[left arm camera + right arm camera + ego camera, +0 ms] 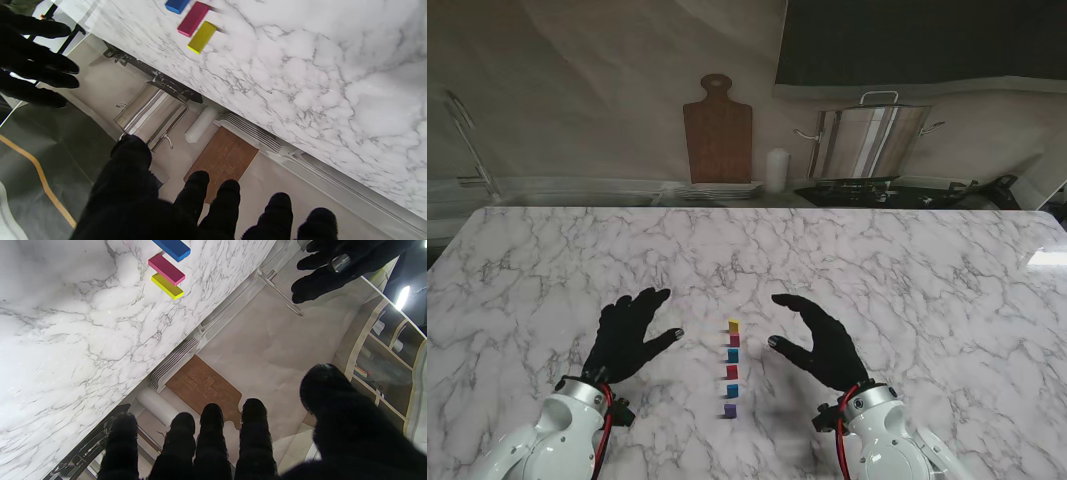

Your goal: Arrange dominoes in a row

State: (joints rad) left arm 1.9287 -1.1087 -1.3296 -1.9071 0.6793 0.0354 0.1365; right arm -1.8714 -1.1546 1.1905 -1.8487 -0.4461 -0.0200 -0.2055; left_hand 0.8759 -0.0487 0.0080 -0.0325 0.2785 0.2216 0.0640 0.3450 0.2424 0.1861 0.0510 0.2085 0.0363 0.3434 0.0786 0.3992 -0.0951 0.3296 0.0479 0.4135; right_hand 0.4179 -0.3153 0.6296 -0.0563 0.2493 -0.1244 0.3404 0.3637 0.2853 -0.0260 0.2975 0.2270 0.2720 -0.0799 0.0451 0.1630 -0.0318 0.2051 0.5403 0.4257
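- Marble table (907, 270): six dominoes (731, 368) stand in a row running away from me, between my hands.
- Left hand (627, 338): fingers spread, holding nothing.
- Right hand (822, 345): fingers apart, empty.

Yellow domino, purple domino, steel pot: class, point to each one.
yellow domino (734, 325): stand view, top face.
purple domino (730, 410): stand view, top face.
steel pot (868, 141): stand view, side wall.

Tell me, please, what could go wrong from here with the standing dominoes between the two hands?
1. The open black-gloved left hand and right hand flank the row of small coloured dominoes closely; a stray thumb could start a chain topple.
2. The yellow domino stands close to the magenta domino, so one bump likely carries through.
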